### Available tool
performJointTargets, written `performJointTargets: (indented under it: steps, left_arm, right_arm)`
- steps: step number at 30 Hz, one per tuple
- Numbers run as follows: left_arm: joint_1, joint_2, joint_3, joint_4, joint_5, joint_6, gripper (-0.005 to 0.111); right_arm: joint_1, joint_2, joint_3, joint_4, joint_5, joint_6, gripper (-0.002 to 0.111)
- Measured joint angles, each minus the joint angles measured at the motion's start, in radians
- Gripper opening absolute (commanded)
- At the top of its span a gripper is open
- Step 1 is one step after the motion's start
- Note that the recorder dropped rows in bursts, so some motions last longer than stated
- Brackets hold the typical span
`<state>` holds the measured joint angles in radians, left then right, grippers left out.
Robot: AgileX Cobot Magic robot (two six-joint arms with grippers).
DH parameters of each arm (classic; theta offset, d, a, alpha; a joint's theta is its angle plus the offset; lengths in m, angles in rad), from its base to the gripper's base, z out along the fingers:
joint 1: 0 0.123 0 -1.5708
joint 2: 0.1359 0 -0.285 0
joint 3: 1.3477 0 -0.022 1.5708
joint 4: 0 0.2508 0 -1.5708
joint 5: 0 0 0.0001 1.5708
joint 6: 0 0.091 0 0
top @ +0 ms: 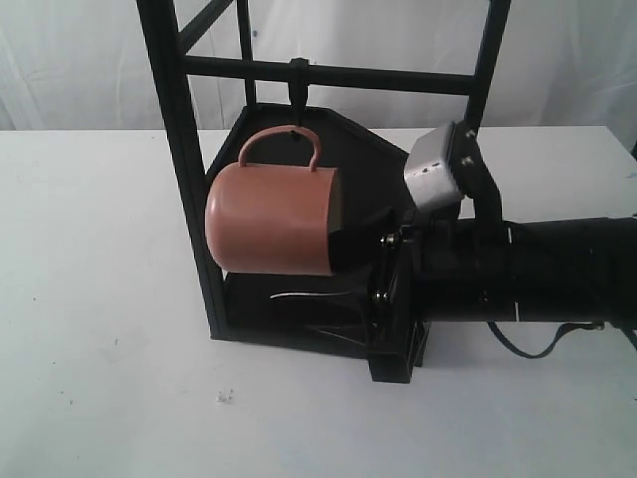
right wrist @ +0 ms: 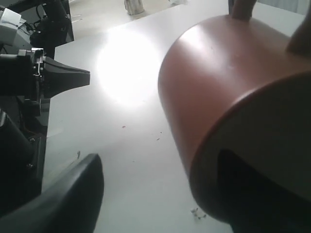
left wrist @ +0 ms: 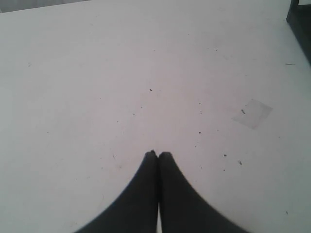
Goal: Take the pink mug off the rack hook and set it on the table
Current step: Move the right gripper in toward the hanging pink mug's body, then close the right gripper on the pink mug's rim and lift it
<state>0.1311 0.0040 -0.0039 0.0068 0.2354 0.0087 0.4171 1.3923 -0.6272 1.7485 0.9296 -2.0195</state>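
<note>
Pink mug (top: 269, 219) hangs by its handle from the hook (top: 298, 100) under the rack (top: 184, 199) crossbar (top: 398, 78). It lies on its side, mouth turned to the right, above the lower shelf and clear of the white bench (top: 100, 299). At that mouth is the right gripper (right wrist: 160, 170), spread wide. One finger (right wrist: 73, 194) is outside and apart from the mug wall, and a dark shape inside the mouth looks like the other. Well away, the left gripper (left wrist: 158, 154) is clenched tip to tip on nothing, over bare bench.
</note>
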Motion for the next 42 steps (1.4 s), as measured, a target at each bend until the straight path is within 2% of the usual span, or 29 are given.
performJointTargets:
  steps: [16,20,25,42]
  left_arm:
    - [0.0,0.0,0.0,0.0,0.0,0.0,0.0]
    - [0.0,0.0,0.0,0.0,0.0,0.0,0.0]
    - [0.0,0.0,0.0,0.0,0.0,0.0,0.0]
    - [0.0,0.0,0.0,0.0,0.0,0.0,0.0]
  right_arm:
    - [0.0,0.003,-0.009,0.003,-0.011,-0.002,0.03]
    - [0.0,0.003,-0.012,0.014,-0.078,-0.006,0.016]
    - [0.002,0.003,-0.017,0.008,-0.03,-0.024,0.0]
    - [0.002,-0.034,-0.035,-0.012,0.041,-0.014,0.0]
